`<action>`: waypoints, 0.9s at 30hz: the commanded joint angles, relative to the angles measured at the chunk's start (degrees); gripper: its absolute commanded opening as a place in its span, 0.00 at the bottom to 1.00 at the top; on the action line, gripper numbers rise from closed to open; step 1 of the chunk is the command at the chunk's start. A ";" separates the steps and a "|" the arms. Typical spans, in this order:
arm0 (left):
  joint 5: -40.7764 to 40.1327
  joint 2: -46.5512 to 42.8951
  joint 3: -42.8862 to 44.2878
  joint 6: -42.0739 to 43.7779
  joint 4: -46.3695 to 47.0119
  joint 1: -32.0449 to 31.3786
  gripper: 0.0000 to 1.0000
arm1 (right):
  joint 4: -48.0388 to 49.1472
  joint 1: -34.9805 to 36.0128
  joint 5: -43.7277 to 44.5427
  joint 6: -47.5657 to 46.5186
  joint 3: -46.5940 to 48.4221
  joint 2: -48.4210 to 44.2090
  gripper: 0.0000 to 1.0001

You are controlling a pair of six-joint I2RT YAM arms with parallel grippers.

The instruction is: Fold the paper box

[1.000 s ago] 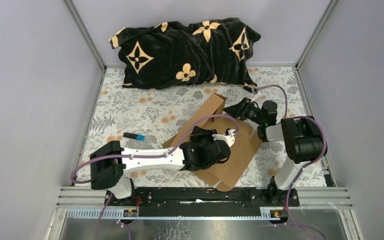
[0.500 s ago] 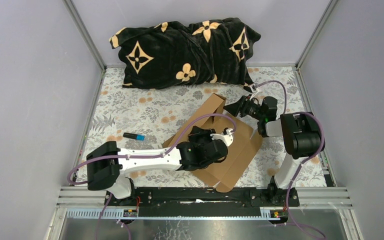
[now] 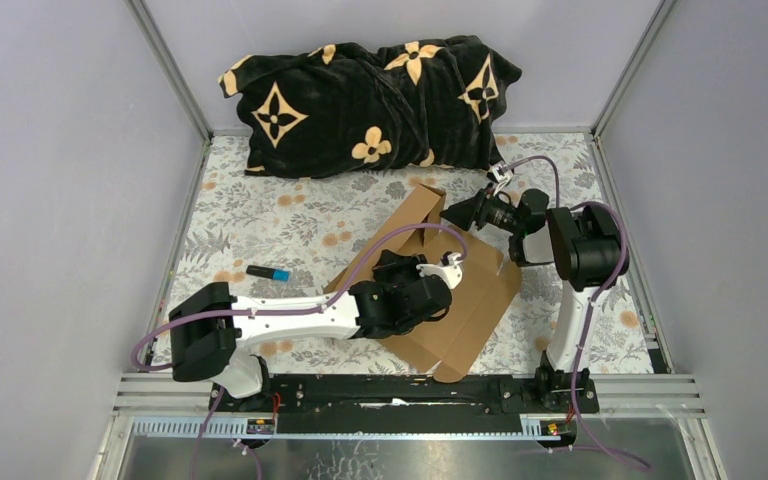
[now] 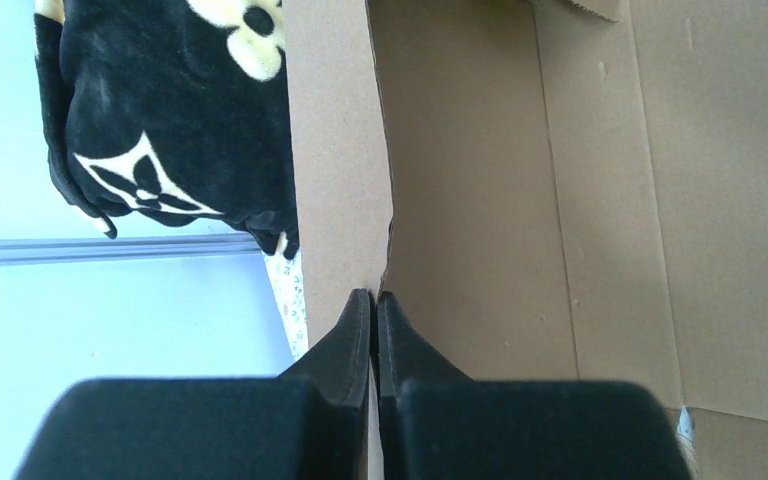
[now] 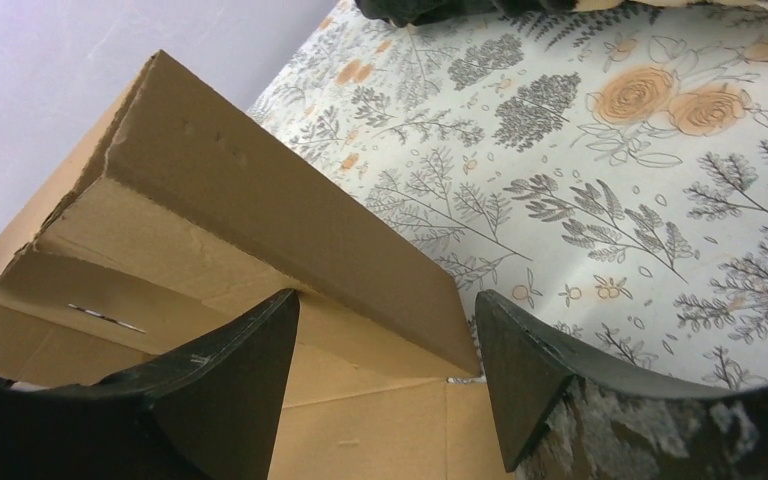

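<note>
Seen from my remote station, the paper box (image 3: 460, 310) lay partly opened at the middle of the floral-cloth surface (image 3: 260, 210), its main panel flat and one long flap (image 5: 260, 200) standing up at the far edge. Compared with one second before, the right arm had swung its elbow in toward the centre and carried the right claw (image 5: 385, 300) closer to that raised flap. The left arm had drawn back slightly toward its own side, and the box had barely shifted.

The right claw stood wide open, its two fingers either side of the flap's near end, gripping nothing. The left claw (image 4: 373, 300) was closed, its fingers pressed together with their tips at an edge of the cardboard. I saw the raised flap's edge held between them.

A black cushion (image 3: 370, 95) with tan flower-and-star motifs sat against the far wall, and I could read no lettering on it. A dark marker with a blue cap (image 3: 268, 272) lay left of the box. The cardboard was unprinted, apart from a small dashed mark inside the fold, too small for me to read.
</note>
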 commanded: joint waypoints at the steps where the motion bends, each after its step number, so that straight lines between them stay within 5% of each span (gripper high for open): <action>1: 9.40 0.95 -2.22 -2.13 -1.06 0.11 0.04 | 19.70 0.19 -4.21 10.78 2.99 3.86 0.72; 19: 10.19 1.83 -1.81 -2.07 -1.31 0.64 0.05 | 19.54 4.22 -11.31 11.97 10.28 8.44 0.73; 27: 10.42 1.34 -1.90 -2.27 -1.39 0.73 0.04 | 10.96 6.55 -9.23 6.53 12.67 9.14 0.38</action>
